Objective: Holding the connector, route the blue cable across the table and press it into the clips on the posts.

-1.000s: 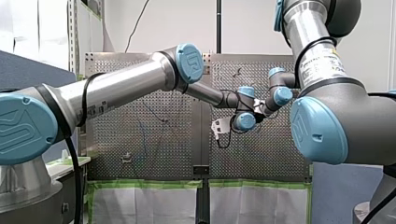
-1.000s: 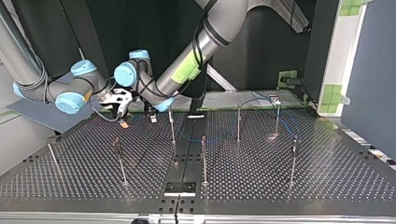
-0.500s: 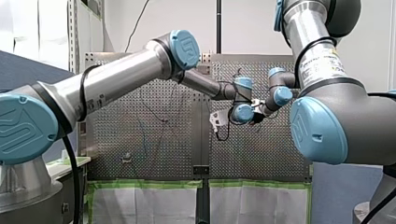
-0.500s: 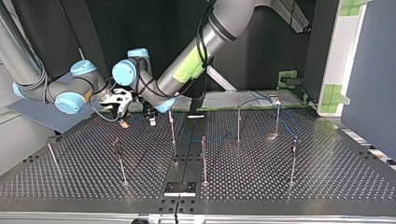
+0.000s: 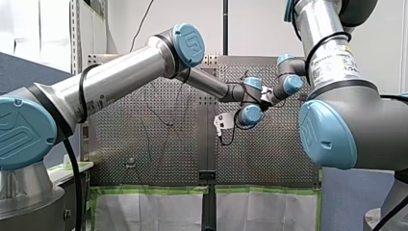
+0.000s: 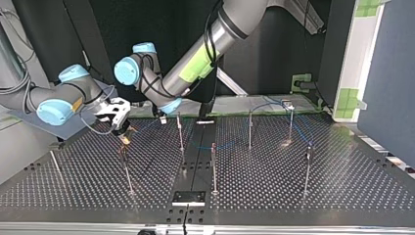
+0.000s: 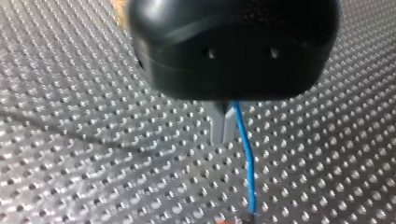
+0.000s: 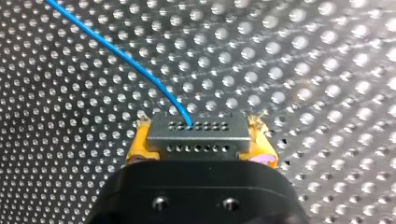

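A: Thin metal posts (image 6: 213, 169) stand all over the perforated counter (image 6: 274, 186), one of them near my left tool (image 7: 224, 126)!
B: Its metal fingers are pinched narrow on the blue cable (image 7: 246, 163).
A: And far left in the top view, my right tool (image 8: 200, 149) has its yellow pads clamped on the grey, hole-dotted connector (image 8: 198, 133).
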Available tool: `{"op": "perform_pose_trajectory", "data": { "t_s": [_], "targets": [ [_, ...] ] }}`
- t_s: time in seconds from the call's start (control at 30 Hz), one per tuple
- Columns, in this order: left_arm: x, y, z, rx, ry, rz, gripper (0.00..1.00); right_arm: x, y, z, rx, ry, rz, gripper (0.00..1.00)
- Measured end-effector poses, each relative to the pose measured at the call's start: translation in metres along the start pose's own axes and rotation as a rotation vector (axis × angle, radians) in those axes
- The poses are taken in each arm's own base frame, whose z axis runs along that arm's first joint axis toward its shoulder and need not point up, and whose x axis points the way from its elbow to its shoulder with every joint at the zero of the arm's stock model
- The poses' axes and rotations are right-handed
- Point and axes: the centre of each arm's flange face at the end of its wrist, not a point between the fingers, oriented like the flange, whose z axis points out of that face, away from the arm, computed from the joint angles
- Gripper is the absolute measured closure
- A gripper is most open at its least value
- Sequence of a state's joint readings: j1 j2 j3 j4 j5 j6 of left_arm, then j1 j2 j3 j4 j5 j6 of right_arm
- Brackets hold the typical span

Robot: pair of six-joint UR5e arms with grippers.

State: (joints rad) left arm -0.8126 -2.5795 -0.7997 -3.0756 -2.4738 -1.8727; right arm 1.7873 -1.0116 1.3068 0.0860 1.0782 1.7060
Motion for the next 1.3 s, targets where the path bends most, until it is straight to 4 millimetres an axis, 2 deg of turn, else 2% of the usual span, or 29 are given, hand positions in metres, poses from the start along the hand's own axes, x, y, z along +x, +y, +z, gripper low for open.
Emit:
{"op": "perform_pose_trajectory", "data": {
  "t_s": [0.17, 0.37, 0.5, 0.73, 1.07, 1.3],
  "targets": [
    [-0.027, -0.004, -0.005, 0.006, -0.020, -0.013, 1.00, 0.010, -0.006, -0.010, -0.005, -0.004, 0.011, 1.00],
    [-0.065, -0.008, -0.011, 0.014, -0.049, -0.036, 1.00, 0.011, -0.009, -0.017, -0.031, -0.033, 0.026, 1.00],
    [-0.080, -0.008, -0.014, 0.016, -0.059, -0.047, 1.00, 0.018, -0.013, -0.026, -0.038, -0.041, 0.031, 1.00],
    [-0.099, -0.008, -0.020, 0.016, -0.061, -0.053, 1.00, 0.046, -0.029, -0.053, -0.044, -0.021, 0.065, 1.00],
    [-0.145, -0.009, -0.035, 0.031, -0.091, -0.074, 1.00, 0.085, -0.052, -0.091, -0.052, 0.036, 0.076, 1.00],
    [-0.184, -0.009, -0.047, 0.042, -0.122, -0.093, 1.00, 0.109, -0.069, -0.116, -0.041, 0.084, 0.082, 1.00]
  ]
}}
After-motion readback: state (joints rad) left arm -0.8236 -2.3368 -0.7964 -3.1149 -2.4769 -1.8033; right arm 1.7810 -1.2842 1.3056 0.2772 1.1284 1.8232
